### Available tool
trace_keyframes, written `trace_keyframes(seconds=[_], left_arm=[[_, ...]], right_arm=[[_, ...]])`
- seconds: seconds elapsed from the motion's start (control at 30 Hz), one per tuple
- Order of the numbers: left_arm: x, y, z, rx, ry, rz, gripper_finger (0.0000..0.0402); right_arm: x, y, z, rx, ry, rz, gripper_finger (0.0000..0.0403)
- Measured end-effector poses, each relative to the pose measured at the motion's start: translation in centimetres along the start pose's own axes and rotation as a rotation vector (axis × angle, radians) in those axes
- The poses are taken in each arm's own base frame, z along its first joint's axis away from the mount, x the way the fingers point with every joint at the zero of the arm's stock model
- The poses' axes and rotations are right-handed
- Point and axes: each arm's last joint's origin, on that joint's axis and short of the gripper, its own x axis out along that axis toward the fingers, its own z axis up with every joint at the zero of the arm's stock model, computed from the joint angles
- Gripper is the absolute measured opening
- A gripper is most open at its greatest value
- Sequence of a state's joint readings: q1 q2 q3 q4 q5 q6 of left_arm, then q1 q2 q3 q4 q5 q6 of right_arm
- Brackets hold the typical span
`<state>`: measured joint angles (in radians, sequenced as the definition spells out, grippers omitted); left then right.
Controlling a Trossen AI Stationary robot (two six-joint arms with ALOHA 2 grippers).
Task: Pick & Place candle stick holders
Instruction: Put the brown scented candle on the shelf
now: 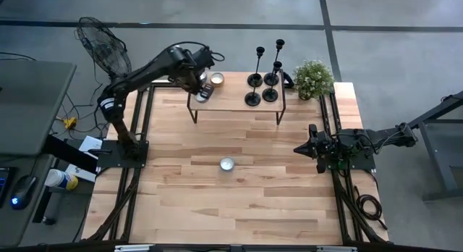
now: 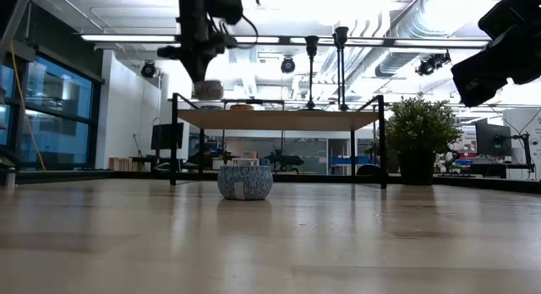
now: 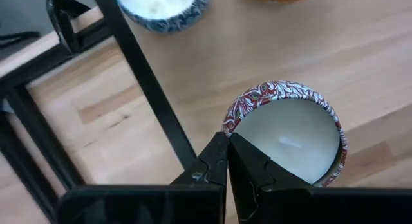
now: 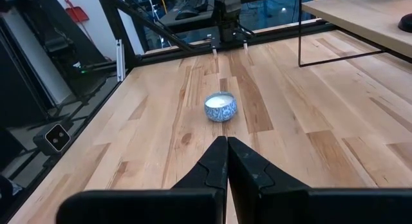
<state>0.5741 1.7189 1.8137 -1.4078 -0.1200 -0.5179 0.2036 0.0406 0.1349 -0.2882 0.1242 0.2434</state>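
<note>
The candle stick holders (image 1: 263, 77), four slim black ones of differing heights, stand clustered at the right end of a small raised shelf (image 1: 239, 100), in the upper centre of the high view. Two stand toward the shelf's front edge and two behind them; their round bases sit close together. In the low view only two tall stems with their top cups (image 2: 325, 62) show above the shelf, near the top centre of the frame.

Just right of the shelf stands a small potted plant (image 1: 313, 79). Above the shelf's left end a tealight in a red patterned tin (image 3: 288, 139) hangs from the left gripper, and on the shelf beside it, toward the upper edge of the high view, lies a second round candle (image 1: 216, 79).

The left gripper (image 1: 202, 87) hangs over that left end of the shelf, its fingers closed on the rim of the red-patterned tin, holding it.

On the tabletop (image 1: 239, 201), below the shelf in the high view and near the frame's centre, sits a blue-and-white patterned candle tin (image 1: 227, 164).

The right gripper (image 1: 299, 148) waits at the right side of the frame, above the tabletop's right edge, fingers closed and empty, well apart from the candle stick holders.
</note>
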Motion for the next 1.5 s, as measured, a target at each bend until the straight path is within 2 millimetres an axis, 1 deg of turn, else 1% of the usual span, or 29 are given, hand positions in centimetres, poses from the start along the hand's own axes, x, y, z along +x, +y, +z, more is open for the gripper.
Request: trace_keyframes(seconds=[0.1,0.27,0.67,1.13,1.5], left_arm=[[1.1,0.0,0.5,0.032,0.027,0.012,0.0000],[1.7,-0.1,0.9,0.055,0.022,0.016,0.0000],[1.7,0.3,1.1,0.041,0.000,0.067,0.0000],[3.1,0.3,1.5,0.020,0.048,0.094,0.0000],[3.2,0.2,1.6,0.015,0.047,0.095,0.0001]], right_arm=[[0.0,0.0,0.0,0.001,0.000,0.000,0.0000],[0.0,0.0,0.0,0.000,0.000,0.000,0.0000],[0.0,0.0,0.0,0.001,0.000,0.000,0.0000],[0.0,0.0,0.0,0.001,0.000,0.000,0.0000],[0.0,0.0,0.0,0.000,0.000,0.000,0.0000]])
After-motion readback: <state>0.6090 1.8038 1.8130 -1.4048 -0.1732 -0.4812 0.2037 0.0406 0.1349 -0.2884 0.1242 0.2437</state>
